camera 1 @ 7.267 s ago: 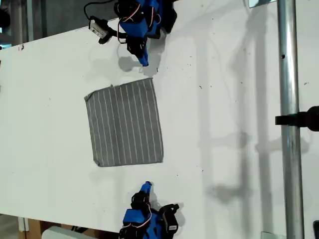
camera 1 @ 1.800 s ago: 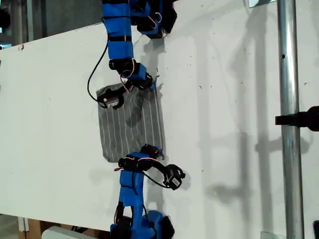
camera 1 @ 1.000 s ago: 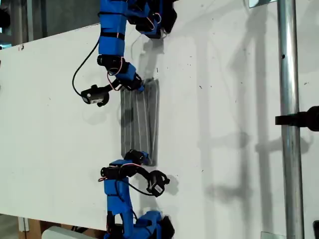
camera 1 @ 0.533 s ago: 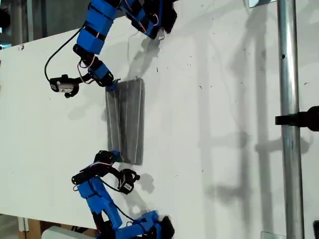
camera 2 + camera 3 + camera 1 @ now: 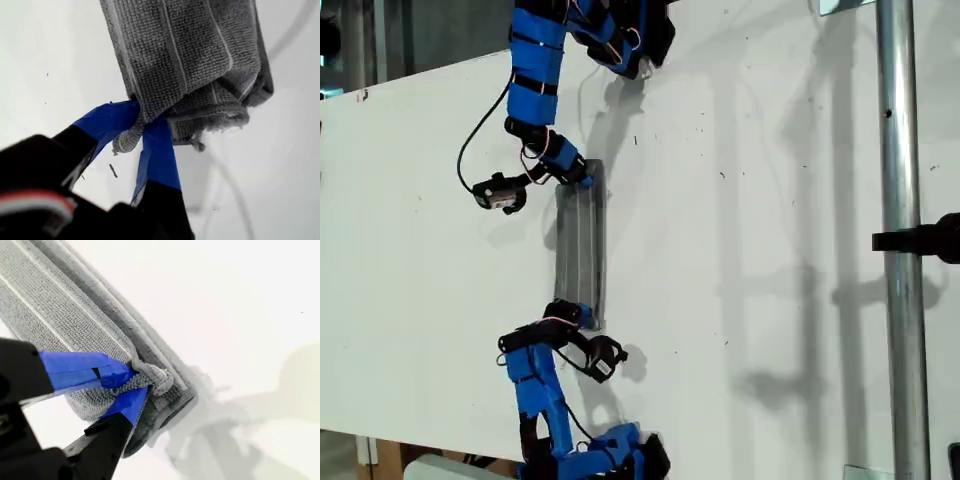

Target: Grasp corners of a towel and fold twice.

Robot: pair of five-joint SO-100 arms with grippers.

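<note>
The towel (image 5: 580,250) lies folded into a narrow grey strip on the white desk (image 5: 770,200), running 12 to 6 o'clock in the exterior view, just toward 9 o'clock of centre. My first hand (image 5: 140,117) pinches one bunched corner (image 5: 125,142). My second hand (image 5: 135,380) pinches another (layers stacked). One blue arm (image 5: 535,80) meets the strip's 12 o'clock end and another arm (image 5: 535,385) its 6 o'clock end.

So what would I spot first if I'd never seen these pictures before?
Probably the grey pinstriped soft towel, folded into a narrow strip in the middle of the white table. A blue arm pinches each end: one gripper at the strip's top end in the exterior view, another at its bottom end.
</note>
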